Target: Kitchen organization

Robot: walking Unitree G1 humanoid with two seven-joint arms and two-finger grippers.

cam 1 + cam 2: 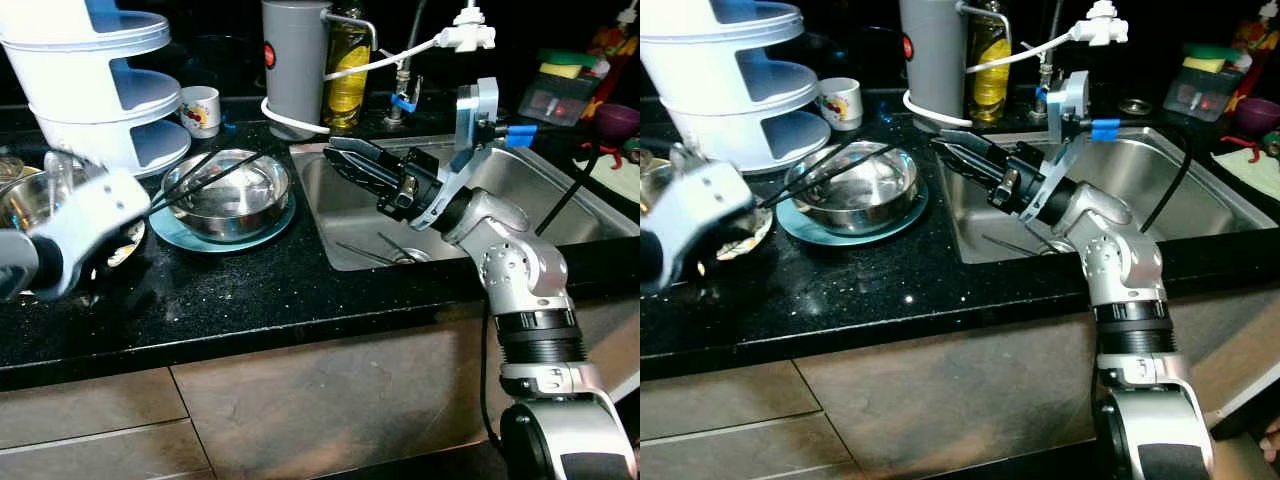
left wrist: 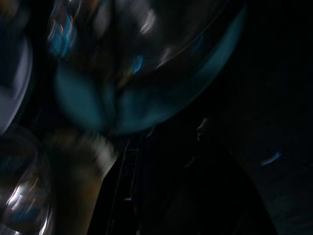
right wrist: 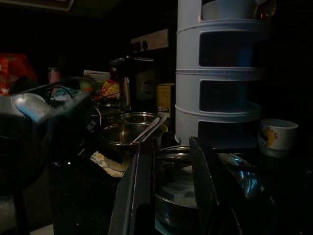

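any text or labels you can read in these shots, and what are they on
No text can be read in any view.
Grey canister: a red round mark, too small to read.
Oil bottle: the label is blurred.
White cup: a printed picture, with no letters that can be made out.
Yellow box behind the bowls: too dark to read.
Dark device right of the sink: red patch, unreadable.

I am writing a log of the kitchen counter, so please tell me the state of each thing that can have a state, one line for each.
Steel bowl: upright on the teal plate, looks empty.
Mug: upright on the counter.
Oil bottle: upright, partly full.
Sink: no standing water seen, utensils by the drain.
Left gripper: fingers open, reaching over the bowl.
Right gripper: fingers slightly apart, holding nothing, over the sink's left edge.
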